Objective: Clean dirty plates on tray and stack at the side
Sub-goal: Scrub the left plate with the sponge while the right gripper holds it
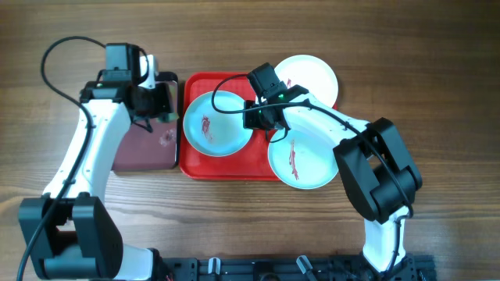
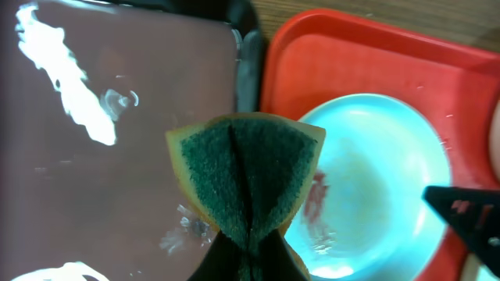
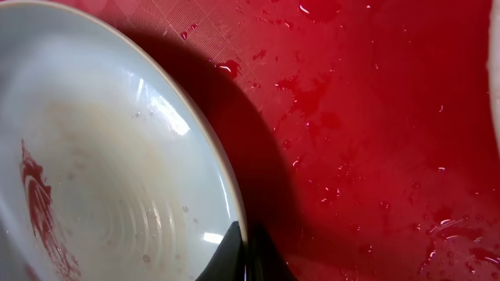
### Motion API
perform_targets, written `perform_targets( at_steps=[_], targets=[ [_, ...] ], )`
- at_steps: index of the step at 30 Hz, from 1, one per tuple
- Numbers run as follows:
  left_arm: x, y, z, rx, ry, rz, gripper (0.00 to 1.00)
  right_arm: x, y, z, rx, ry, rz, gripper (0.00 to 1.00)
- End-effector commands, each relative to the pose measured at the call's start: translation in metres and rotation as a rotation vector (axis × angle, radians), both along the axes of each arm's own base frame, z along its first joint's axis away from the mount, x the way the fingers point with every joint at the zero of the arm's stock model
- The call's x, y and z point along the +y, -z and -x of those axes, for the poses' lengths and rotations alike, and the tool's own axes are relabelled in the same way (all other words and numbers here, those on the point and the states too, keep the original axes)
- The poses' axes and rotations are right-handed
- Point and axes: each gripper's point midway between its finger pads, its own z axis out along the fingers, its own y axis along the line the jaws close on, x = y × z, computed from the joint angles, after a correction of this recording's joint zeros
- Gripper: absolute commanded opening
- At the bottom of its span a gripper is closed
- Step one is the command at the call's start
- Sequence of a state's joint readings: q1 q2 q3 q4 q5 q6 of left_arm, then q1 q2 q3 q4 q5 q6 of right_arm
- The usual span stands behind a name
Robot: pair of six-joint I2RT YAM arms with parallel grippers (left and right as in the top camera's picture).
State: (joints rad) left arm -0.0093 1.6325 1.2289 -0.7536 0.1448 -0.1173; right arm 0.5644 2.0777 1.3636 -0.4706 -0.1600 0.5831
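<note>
Left claw (image 2: 248, 256) clamped on folded sponge (image 2: 246, 176) over maroon tray (image 2: 117, 195) edge; right claw (image 3: 244, 261) pinching blue plate (image 3: 109, 156) rim on red tray (image 3: 351, 117).

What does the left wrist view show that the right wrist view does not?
Only the left wrist: a green-faced sponge pinched in the left gripper, and the black-rimmed maroon tray. Only the right wrist: the right gripper closed on the rim of the pale blue plate, seen close. Both: that sauce-streaked plate and the red tray under it.
</note>
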Motion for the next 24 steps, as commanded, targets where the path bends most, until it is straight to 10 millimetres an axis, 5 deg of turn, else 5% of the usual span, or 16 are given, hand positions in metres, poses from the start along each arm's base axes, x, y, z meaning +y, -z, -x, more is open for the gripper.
perform_targets(
  at_steps=[1,12,24],
  targets=[
    [-0.025,0.012,-0.005,0.042,-0.052,0.065,0.04,-0.008,0.017,0.007,0.041,0.017,0.032,0.04],
    [-0.089,0.074,0.005,0.179,0.055,0.053,0.04,-0.008,0.018,0.007,0.042,0.017,0.033,0.04],
    [-0.06,0.105,0.02,0.241,-0.088,-0.109,0.04,-0.006,0.015,0.009,0.084,-0.015,-0.039,0.04]
  ],
)
